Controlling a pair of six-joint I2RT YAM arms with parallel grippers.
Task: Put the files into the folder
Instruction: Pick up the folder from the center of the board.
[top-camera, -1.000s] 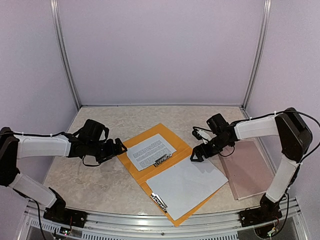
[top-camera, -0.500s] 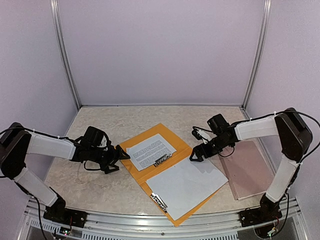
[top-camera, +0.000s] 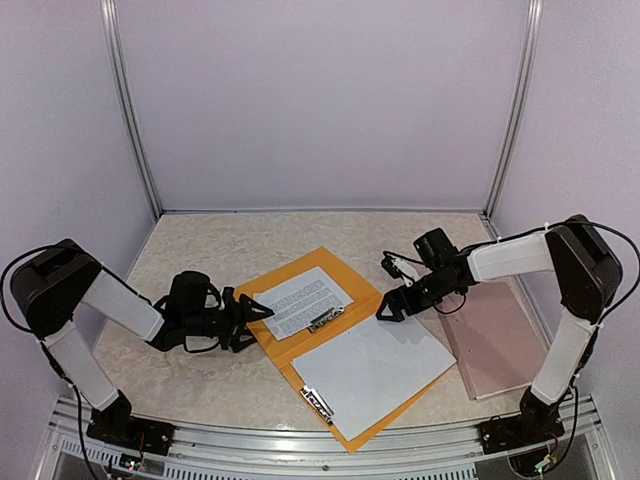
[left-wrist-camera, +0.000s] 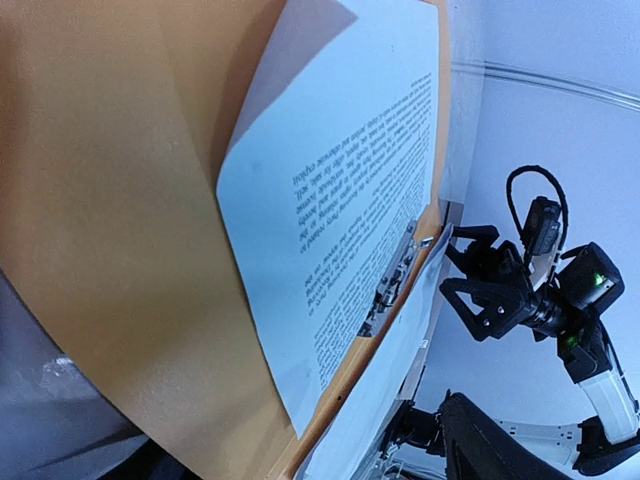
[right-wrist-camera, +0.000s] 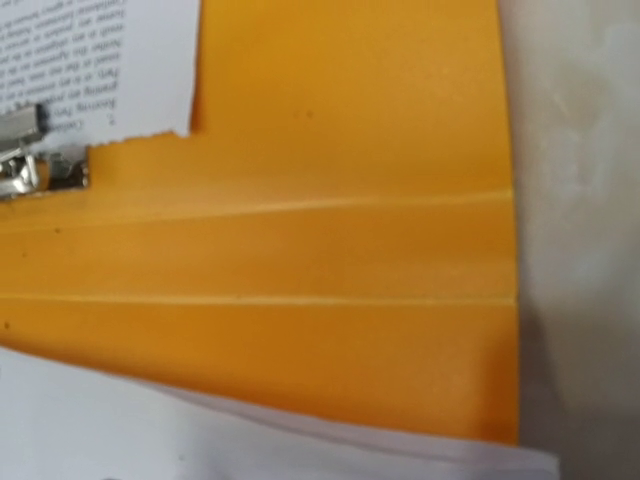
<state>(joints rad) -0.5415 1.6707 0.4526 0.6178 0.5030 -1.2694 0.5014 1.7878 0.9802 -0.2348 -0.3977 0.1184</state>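
My left hand (top-camera: 252, 315) sits low over the surface (top-camera: 200, 260) at the left edge of the folder (top-camera: 275, 345). Its fingers are spread and grip nothing, though I cannot tell whether a tip touches the orange cover. The folder lies open and flat in the middle of the surface. On its far half a printed sheet (top-camera: 300, 298) lies with one edge under the metal clip (top-camera: 325, 320), so I judge that file is in place. On the near half a plain white sheet (top-camera: 372, 365) lies askew, its right corner hanging past the folder's edge. A second clip (top-camera: 318, 403) shows at its near-left corner, but I cannot tell whether it pins the paper. My right hand (top-camera: 392, 305) hovers just beside the folder's right edge, near the spine fold, fingers apart and empty. Further right the pinkish board (top-camera: 500, 345) lies on its own, with no loose paper that I can see. By my reckoning most of the work is done. What remains is squaring the near sheet and folding the cover shut.
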